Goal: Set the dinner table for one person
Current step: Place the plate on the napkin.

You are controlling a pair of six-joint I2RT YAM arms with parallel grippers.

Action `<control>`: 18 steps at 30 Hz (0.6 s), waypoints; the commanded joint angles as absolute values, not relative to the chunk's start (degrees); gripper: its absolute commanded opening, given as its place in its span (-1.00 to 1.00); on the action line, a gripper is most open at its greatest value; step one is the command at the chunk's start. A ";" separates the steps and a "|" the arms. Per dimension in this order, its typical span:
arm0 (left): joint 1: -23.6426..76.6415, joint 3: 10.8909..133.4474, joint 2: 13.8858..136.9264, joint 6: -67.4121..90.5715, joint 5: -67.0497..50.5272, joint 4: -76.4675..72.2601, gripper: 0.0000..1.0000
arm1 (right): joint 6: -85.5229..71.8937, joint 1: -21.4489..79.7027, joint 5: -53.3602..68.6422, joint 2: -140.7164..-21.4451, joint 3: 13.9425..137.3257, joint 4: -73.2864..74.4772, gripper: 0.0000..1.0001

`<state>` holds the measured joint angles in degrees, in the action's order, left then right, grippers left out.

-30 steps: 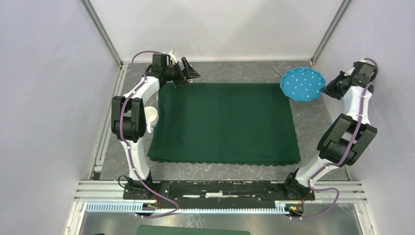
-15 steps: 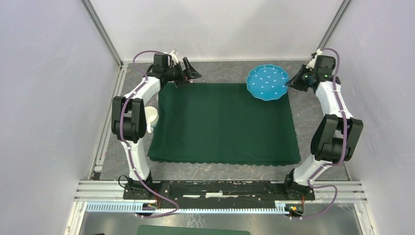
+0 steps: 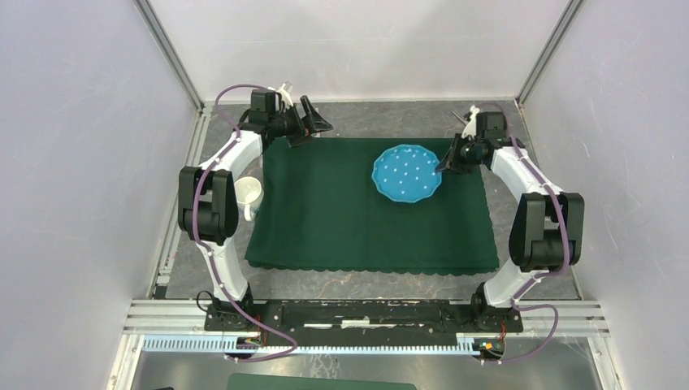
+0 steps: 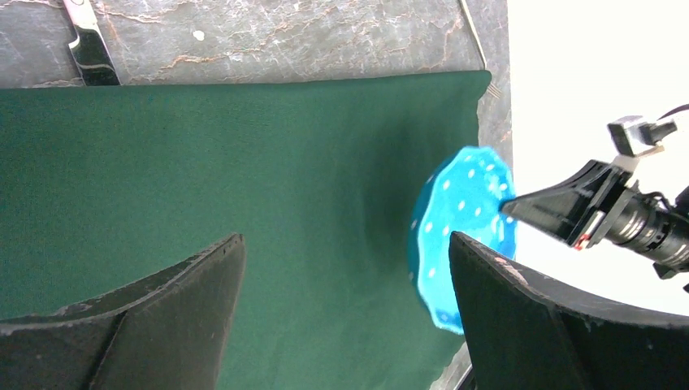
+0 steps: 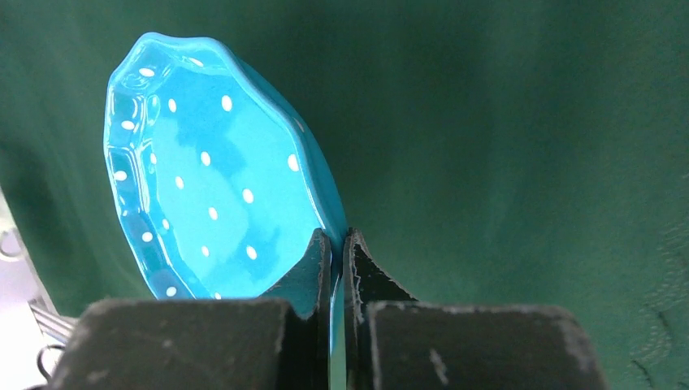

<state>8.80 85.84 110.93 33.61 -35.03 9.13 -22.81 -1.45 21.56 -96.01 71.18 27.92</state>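
- Over the far right part of the green cloth (image 3: 349, 219), in the top view, the right gripper (image 3: 443, 166) is clamped on the rim of a blue plate (image 3: 406, 173) with white dots.
- The dinner table (image 3: 382, 118) lies beneath it all and shows as a grey border around the cloth.
- The left gripper (image 3: 313, 128) hangs at the cloth's far left corner, spread wide and holding nothing.
- A white mug (image 3: 250, 195) stands on the table just beside the cloth's left edge, partly hidden by the left arm.
- From the left wrist, the gaping left gripper (image 4: 345, 244) looks along the cloth (image 4: 203, 162) to the plate (image 4: 455, 236), which is tilted steeply.
- Its lower edge is hidden behind a finger, so I cannot tell whether it touches the cloth.
- A shiny utensil handle (image 4: 88, 45) lies on bare table (image 4: 284, 36) beyond the cloth's far edge.
- From the right wrist, the right gripper (image 5: 337, 240) pinches the plate (image 5: 211, 187) by its scalloped rim, one finger on each face.
- The cloth (image 5: 504, 146) fills the background, blurred.
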 commanded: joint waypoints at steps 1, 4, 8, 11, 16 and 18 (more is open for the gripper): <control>8.88 84.97 107.70 33.24 -35.23 8.32 1.00 | -22.45 2.44 25.79 -91.22 70.14 25.61 -1.00; 8.88 84.39 107.36 33.01 -35.60 8.41 1.00 | -21.21 4.99 25.23 -91.62 70.38 26.90 -1.00; 8.88 83.16 106.40 32.24 -35.50 8.83 1.00 | -21.82 7.42 24.56 -92.02 69.52 25.58 -1.00; 8.83 82.31 105.84 31.59 -35.46 9.33 1.00 | -22.04 10.03 24.22 -93.41 70.28 25.14 -1.00; 8.62 81.68 105.10 30.86 -35.29 10.17 1.00 | -22.57 13.69 23.80 -95.99 70.70 23.09 -1.00; 8.41 81.46 104.76 30.76 -35.22 10.19 1.00 | -22.97 14.86 24.02 -97.18 71.03 21.83 -1.00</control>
